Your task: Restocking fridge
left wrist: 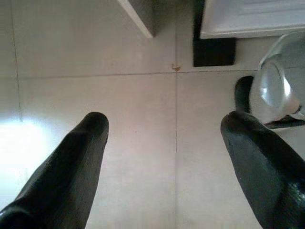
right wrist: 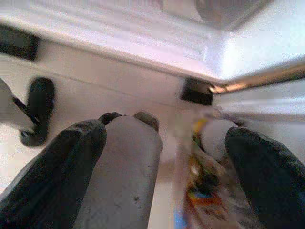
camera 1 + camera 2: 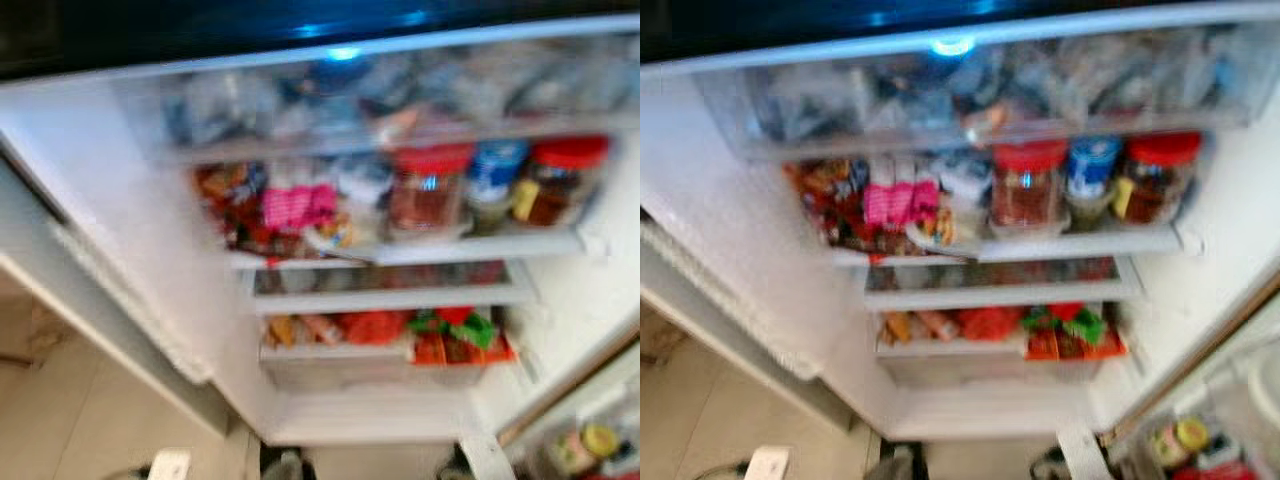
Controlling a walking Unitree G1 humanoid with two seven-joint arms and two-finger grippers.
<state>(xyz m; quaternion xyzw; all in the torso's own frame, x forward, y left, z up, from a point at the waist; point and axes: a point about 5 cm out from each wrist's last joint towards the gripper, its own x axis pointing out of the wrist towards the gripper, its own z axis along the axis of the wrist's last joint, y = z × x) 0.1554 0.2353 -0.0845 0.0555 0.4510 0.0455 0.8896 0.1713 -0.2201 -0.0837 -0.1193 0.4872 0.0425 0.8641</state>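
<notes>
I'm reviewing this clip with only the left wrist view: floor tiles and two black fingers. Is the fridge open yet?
Observer: Yes, the fridge stands open, its shelves stocked.
Operator: What's on the middle shelf?
Observer: Two red-lidded jars with a blue-lidded jar between them.
Operator: Is the right gripper carrying anything?
Observer: No, the right gripper hangs open above the floor, beside a door bin of packets.

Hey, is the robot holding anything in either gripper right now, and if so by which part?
Nothing is held. The left gripper is open over bare floor tiles; the right gripper is open too, its fingers gripping nothing.
</notes>
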